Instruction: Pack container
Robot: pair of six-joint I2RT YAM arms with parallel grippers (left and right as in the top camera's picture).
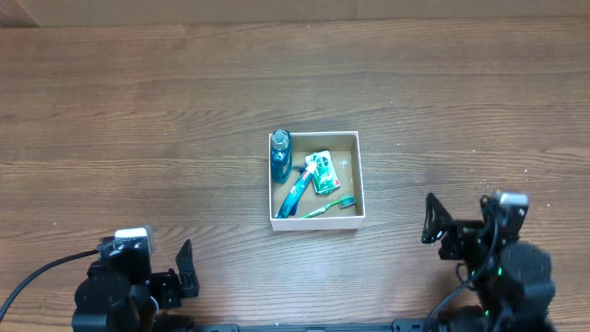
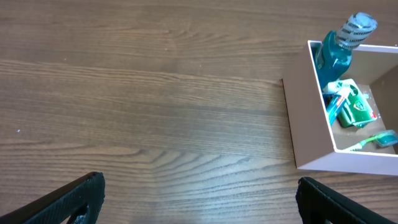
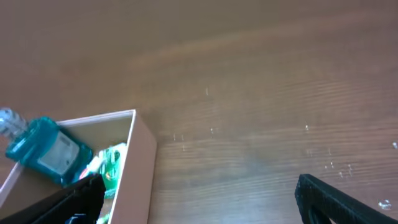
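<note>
The container [image 1: 361, 184] is a small square white-walled box with a brown floor, in the middle of the table. In it lie a blue mouthwash bottle [image 1: 280, 157], a green toothpaste packet [image 1: 323, 172], a blue toothbrush [image 1: 297, 192] and a green toothbrush [image 1: 324, 208]. The box also shows in the left wrist view [image 2: 305, 124] and the right wrist view [image 3: 142, 162]. My left gripper [image 1: 184, 269] is open and empty at the front left, its fingers wide apart over bare wood [image 2: 199, 202]. My right gripper [image 1: 431, 221] is open and empty at the front right [image 3: 199, 199].
The wooden table [image 1: 138, 111] stretches around the box. A pale wall edge runs along the far side [image 1: 277, 9]. Cables trail from the left arm base [image 1: 37, 272].
</note>
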